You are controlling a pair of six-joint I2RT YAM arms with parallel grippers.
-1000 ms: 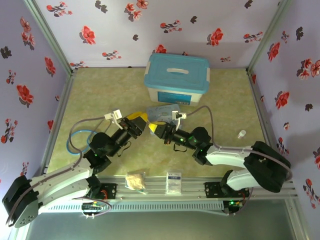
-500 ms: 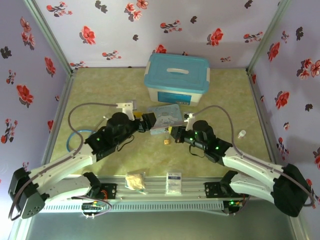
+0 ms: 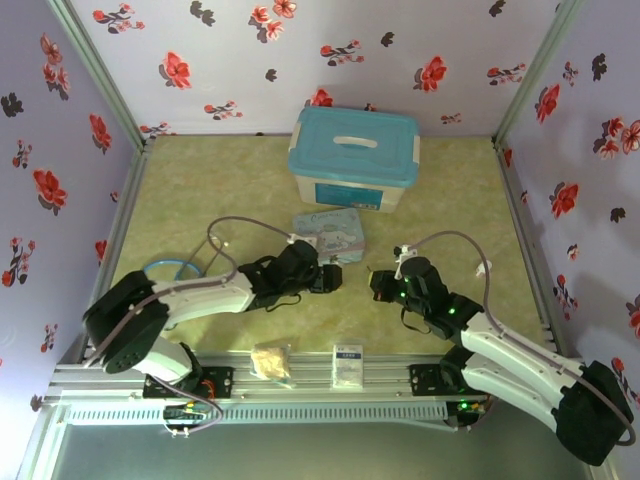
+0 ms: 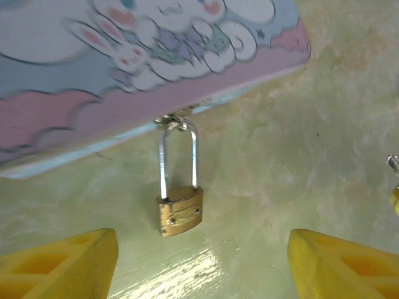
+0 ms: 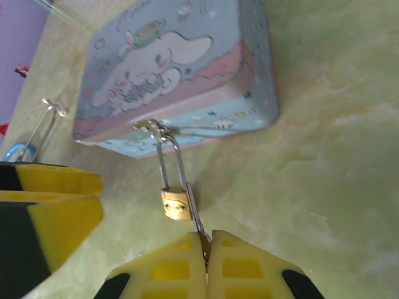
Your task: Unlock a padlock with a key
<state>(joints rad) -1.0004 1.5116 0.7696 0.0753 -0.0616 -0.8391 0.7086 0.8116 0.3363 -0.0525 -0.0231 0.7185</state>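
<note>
On the desk (image 5: 336, 156) lies the cartoon tin (image 5: 174, 75). The left fingers (image 4: 56, 265) gape wide, empty; the right fingers (image 5: 230, 268) pinch tight. The padlock (image 4: 181, 212) hangs locked from the tin's clasp, with the pinched key (image 5: 194, 218) still several centimetres to its right. Inserting and turning remain, I'd say.

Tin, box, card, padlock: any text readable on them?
Tin: a cursive word by its top edge, too blurred to read.
Box label: print too small to read.
Card: dark print, too small to read.
Padlock: no readable mark.
</note>
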